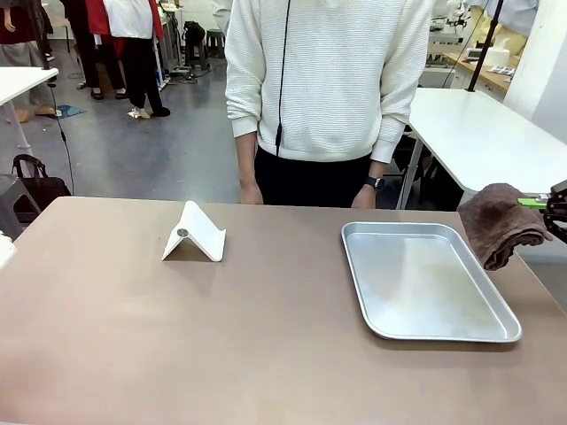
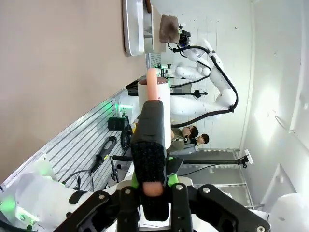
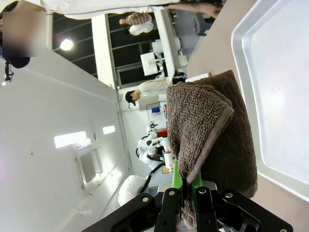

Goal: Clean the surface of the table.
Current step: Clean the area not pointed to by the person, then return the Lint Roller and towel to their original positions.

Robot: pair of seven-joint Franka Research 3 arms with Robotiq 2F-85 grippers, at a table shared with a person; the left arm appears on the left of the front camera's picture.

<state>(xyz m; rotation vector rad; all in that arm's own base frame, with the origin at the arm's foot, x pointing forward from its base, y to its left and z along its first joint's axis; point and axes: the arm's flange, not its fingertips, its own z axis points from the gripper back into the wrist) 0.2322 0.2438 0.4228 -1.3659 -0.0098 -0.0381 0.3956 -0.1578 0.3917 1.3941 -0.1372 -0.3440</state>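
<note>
The table [image 1: 133, 336] has a matte taupe-brown top. At its right edge my right gripper [image 1: 542, 204] is shut on a folded brown towel [image 1: 500, 221], which hangs just above the table beside the tray. In the right wrist view the towel [image 3: 212, 135] droops from between the fingers of the right gripper [image 3: 186, 186]. My left gripper [image 2: 153, 106] is off the table's left side, with the table [image 2: 58, 72] seen sideways. It is shut on a thin pink stick [image 2: 151, 82] that pokes out past the fingertips.
An empty metal tray [image 1: 425, 329] lies on the right half of the table. A white folded stand [image 1: 193, 235] sits at the left of the middle. A person [image 1: 319, 80] stands at the far edge, hands hanging by the table.
</note>
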